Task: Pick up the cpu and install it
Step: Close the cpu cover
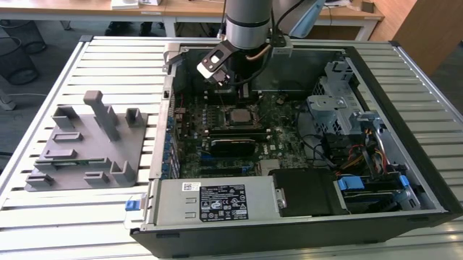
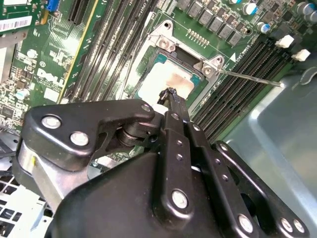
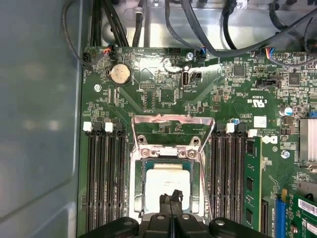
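At the exterior view's left, on the slatted table (image 1: 72, 216), stands the grey plastic fixture (image 1: 87, 146). Its recesses look mostly bare apart from a thin greenish strip in one low slot, which I cannot identify. To its right is the open computer case (image 1: 289, 238), which holds the motherboard (image 1: 282, 135). At the near end are a labelled metal box (image 1: 210, 200) and a black box (image 1: 307, 192), and on the exterior view's right are a drive cage (image 1: 336, 105) and coloured cables (image 1: 354, 157). The cpu (image 3: 166, 178) lies flat in the socket (image 1: 239, 116) in the middle of the board, its pale metal top facing up, so picking it up and placing it look done. The gripper (image 3: 171, 198) hangs over the middle of the chip, its claw pinched together with nothing between the tips. In the second wrist view the tips sit on or just above the metal top, and I cannot tell which. The load plate (image 3: 171, 147) stands flipped open on the right side of the socket in the exterior view. The thin retention lever (image 2: 247, 79) sticks out free beside it, so the chip does not look clamped down yet. Memory slots (image 3: 104, 173) flank the socket on both sides, and one green memory stick (image 3: 252, 183) is seated in a slot.
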